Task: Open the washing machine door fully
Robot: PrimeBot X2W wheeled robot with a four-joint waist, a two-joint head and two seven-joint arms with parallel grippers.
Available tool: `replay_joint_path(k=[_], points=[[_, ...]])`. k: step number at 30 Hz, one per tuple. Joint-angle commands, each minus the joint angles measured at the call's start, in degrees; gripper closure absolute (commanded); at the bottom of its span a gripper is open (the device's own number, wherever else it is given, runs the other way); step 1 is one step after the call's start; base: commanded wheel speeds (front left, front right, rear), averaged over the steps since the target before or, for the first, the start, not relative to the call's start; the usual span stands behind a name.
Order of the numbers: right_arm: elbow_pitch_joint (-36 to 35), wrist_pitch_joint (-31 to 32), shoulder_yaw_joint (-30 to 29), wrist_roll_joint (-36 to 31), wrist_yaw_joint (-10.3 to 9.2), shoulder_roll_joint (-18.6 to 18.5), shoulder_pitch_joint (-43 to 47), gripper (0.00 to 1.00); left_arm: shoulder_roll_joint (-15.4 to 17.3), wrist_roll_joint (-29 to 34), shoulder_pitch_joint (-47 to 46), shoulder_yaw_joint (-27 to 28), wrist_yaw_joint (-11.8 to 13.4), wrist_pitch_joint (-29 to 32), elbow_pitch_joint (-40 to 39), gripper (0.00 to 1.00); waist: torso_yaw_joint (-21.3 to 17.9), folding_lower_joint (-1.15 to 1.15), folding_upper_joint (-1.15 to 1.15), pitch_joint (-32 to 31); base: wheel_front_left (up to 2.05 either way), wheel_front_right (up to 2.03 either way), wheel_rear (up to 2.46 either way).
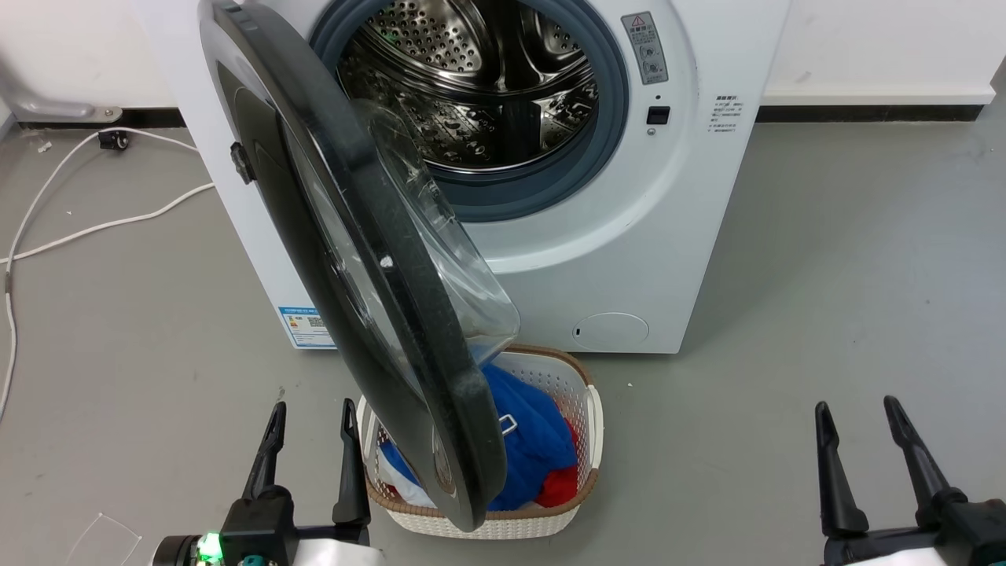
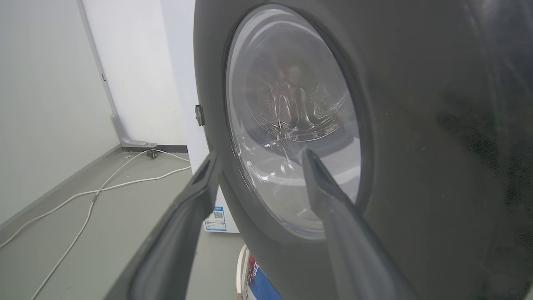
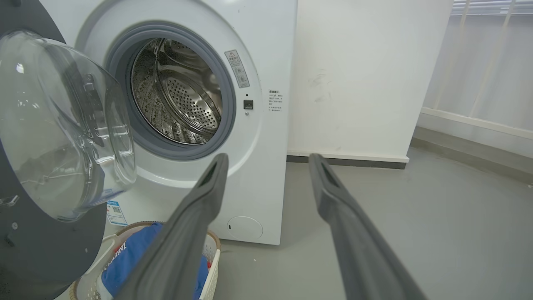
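Note:
The washing machine door (image 1: 369,259), round with a wide black rim and a clear bulging glass bowl, stands swung out about edge-on to me, hinged at the machine's left side. Its outer face (image 2: 416,146) fills the left wrist view; its glass bowl (image 3: 62,125) shows in the right wrist view. My left gripper (image 1: 312,417) is open at the lower left, just left of the door's lower rim, holding nothing. Over at the lower right, well clear of the door, my right gripper (image 1: 858,415) is also open and empty. The steel drum (image 1: 479,79) is exposed.
A white laundry basket (image 1: 585,409) with blue and red clothes sits on the grey floor under the door's lower edge. White cables (image 1: 94,228) trail across the floor at the left. The white machine body (image 1: 629,259) stands against the wall.

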Motion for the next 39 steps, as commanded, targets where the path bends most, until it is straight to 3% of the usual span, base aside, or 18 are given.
replay_joint_path(k=[1, 21, 22, 23, 24, 32, 39], points=[[0.4, -0.1, 0.1, 1.0, -0.01, 0.2, 0.7, 0.0, -0.1, 0.5, 0.2, 0.2, 0.1, -0.2, -0.2, 0.0, 0.0, 0.0, 0.0, -0.1, 0.0, 0.0, 0.0], [2.6, -0.1, 0.7, 5.9, -0.01, 0.2, 1.4, 0.0, -0.1, -0.2, 1.0, 0.7, 0.0, -0.2, 0.2, 0.0, -0.3, 0.0, 0.0, -0.2, 0.0, 0.0, 0.0], [2.7, -0.1, 0.8, 5.9, -0.01, 0.2, 1.4, 0.0, -0.1, -0.3, 1.0, 0.7, -0.1, -0.2, 0.3, 0.21, -0.3, 0.0, 0.0, -0.2, 0.0, 0.0, 0.0], [2.7, -0.1, 0.9, 5.9, -0.01, 0.2, 1.4, 0.0, -0.1, -0.4, 1.0, 0.8, -0.1, -0.2, 0.4, 0.68, -0.3, 0.0, 0.0, -0.2, 0.0, 0.0, 0.0], [2.7, -0.1, 0.9, 6.0, -0.01, 0.2, 1.5, 0.0, -0.1, -0.6, 1.1, 0.9, 0.0, -0.2, 0.4, 1.0, -0.3, 0.0, 0.0, -0.2, 0.0, 0.0, 0.0], [3.0, -0.1, 1.2, 6.6, -0.01, 0.2, 1.3, 0.0, 0.0, -1.0, -0.3, 3.1, 0.3, -0.2, 0.1, 1.0, -0.4, 0.0, 0.0, 0.0, 0.0, 0.0, 0.0], [3.1, -0.1, 1.2, 6.9, -0.01, 0.2, 1.1, 0.0, 0.0, 1.1, -3.3, 6.3, -0.6, -0.2, -5.2, 1.0, -0.6, 0.0, 0.0, 0.0, 0.0, 0.0, 0.0]])
